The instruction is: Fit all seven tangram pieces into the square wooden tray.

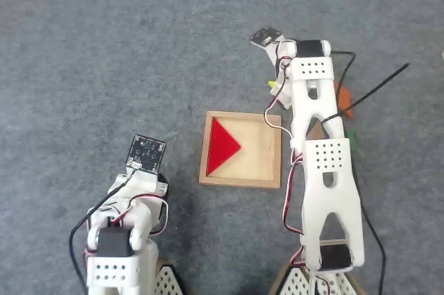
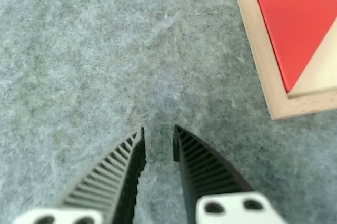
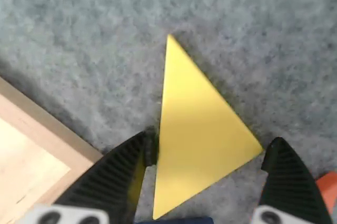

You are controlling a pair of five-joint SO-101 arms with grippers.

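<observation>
- We see the square wooden tray [image 1: 239,183] lying on the grey felt [image 1: 97,66] between the two arms.
- One red triangle [image 1: 220,146] lies flat inside the tray, its long side against the tray's left wall.
- The left gripper [image 2: 158,132] hangs low over bare felt, just beside the tray's [image 2: 259,50] left rim and nearer the robot's end of it. Its fingers are parted by only a narrow gap, and there is nothing between them. The red triangle [image 2: 295,18] shows beyond the rim.
- The right arm [image 1: 316,94] stretches past the tray's right side to its far right corner.
- The right gripper [image 3: 210,145] is spread wide and straddles a yellow triangle [image 3: 195,129] that lies flat on the felt, just outside the tray's corner [image 3: 50,129]. One finger [image 3: 124,168] sits right at the triangle's edge and the other near its corner. We cannot tell whether either presses on it.
- An orange piece [image 1: 345,100] and a green piece [image 1: 352,135] lie on the felt to the right of that arm.
</observation>
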